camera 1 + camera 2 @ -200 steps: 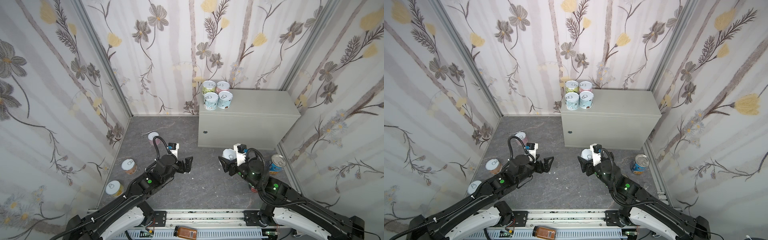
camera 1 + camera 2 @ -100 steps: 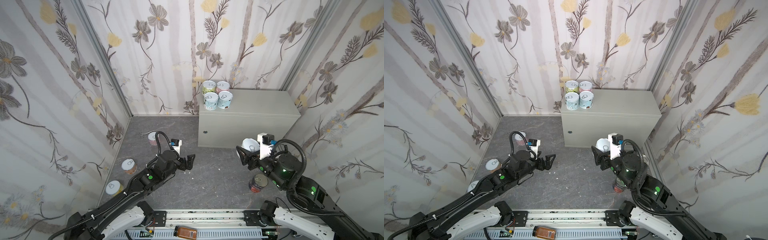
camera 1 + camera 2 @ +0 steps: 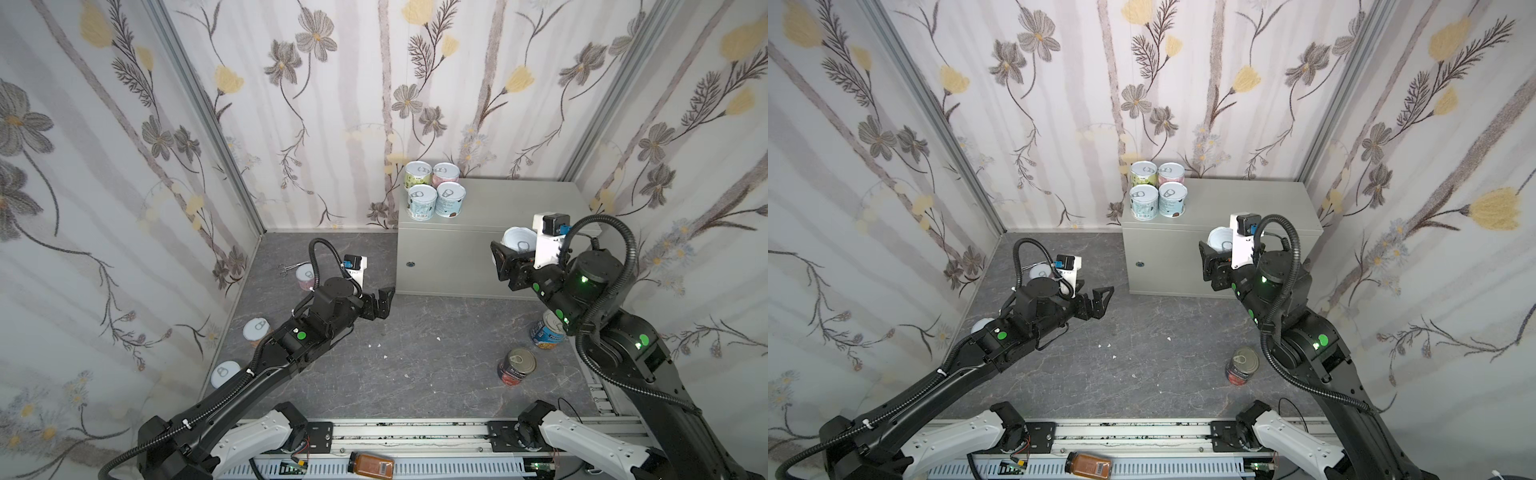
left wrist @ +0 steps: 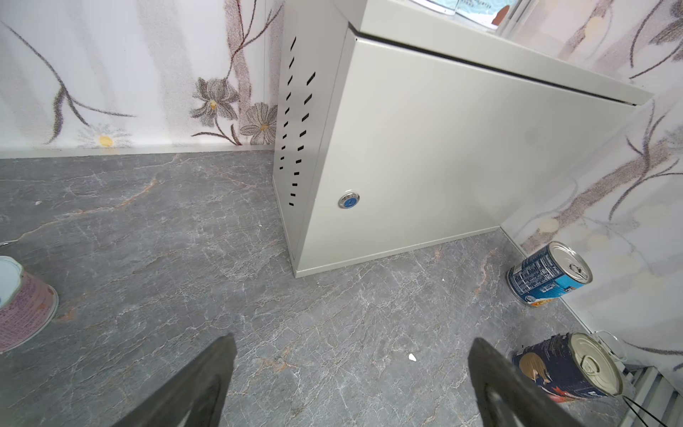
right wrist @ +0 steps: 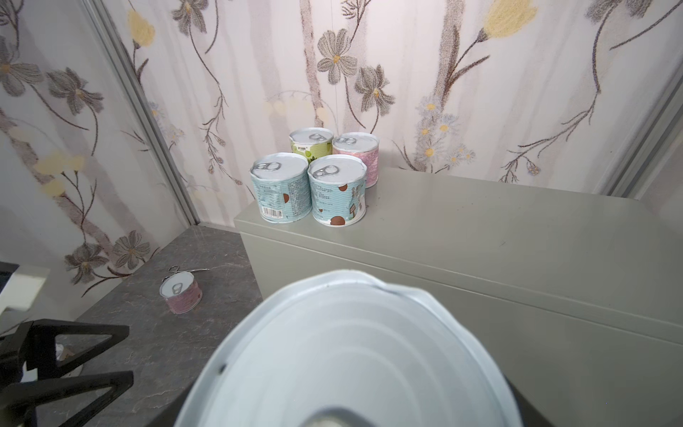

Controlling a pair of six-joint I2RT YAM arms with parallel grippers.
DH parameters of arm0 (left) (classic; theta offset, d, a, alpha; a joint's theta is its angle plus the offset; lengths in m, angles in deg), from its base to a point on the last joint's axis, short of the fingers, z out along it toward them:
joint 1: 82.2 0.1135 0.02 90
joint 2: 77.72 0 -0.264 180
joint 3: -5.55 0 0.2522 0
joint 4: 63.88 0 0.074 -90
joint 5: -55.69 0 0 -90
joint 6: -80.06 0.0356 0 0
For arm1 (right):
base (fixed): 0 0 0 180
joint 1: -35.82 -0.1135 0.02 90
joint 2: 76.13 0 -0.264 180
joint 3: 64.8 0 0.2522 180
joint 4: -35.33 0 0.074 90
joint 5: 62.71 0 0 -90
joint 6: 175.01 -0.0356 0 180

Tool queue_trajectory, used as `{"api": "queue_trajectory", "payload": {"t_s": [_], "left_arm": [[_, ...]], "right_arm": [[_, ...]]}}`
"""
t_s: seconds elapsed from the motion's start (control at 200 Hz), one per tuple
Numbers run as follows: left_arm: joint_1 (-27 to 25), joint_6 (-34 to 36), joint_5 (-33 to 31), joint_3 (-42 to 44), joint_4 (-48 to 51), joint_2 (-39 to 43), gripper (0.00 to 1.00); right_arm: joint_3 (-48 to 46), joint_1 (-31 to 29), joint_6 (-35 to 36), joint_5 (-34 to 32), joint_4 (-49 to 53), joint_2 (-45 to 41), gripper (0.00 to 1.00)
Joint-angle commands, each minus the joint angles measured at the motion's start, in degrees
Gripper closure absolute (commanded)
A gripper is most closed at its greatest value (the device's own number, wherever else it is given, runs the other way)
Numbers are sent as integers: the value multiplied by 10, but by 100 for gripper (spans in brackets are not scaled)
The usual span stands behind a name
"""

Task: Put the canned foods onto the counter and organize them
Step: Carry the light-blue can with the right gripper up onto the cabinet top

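Note:
The counter (image 3: 519, 203) is a light-grey metal cabinet at the back right. Several short canned foods (image 3: 434, 189) stand bunched on its back left corner, seen too in the right wrist view (image 5: 314, 177). My right gripper (image 3: 514, 254) is raised in front of the counter's front edge, shut on a short pale can (image 3: 517, 243). That can's lid (image 5: 347, 355) hides the jaws in the right wrist view. My left gripper (image 3: 380, 305) hangs open and empty over the dark floor, left of the counter, its fingers (image 4: 207, 380) spread wide.
On the floor stand a pink can (image 3: 306, 277) beside small scissors (image 3: 291, 268), two pale cans (image 3: 257, 330) (image 3: 224, 372) by the left wall, a blue can (image 3: 546, 332) and a dark can (image 3: 517, 365) under my right arm. An amber jar (image 3: 371, 462) lies on the front rail.
My right gripper has lifted the pale can off the floor and carried it right and up to the counter's front edge. The left gripper has crept slightly forward.

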State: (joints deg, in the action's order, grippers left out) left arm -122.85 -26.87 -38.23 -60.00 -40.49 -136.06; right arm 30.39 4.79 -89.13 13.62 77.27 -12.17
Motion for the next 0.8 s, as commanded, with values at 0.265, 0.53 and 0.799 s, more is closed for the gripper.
{"api": "queue_trajectory", "payload": {"t_s": [0.265,0.53,0.799], "left_arm": [[20,16,14,12,1,-9,0],[20,15,10,43,-1,-1,0],[22,16,7,54,-2,1,0]], "right_arm": [[147,132,5,160,-61,185,39],[250,154,3,159,-92,331,40],[360,177,3,147,-89,443,40]]}}
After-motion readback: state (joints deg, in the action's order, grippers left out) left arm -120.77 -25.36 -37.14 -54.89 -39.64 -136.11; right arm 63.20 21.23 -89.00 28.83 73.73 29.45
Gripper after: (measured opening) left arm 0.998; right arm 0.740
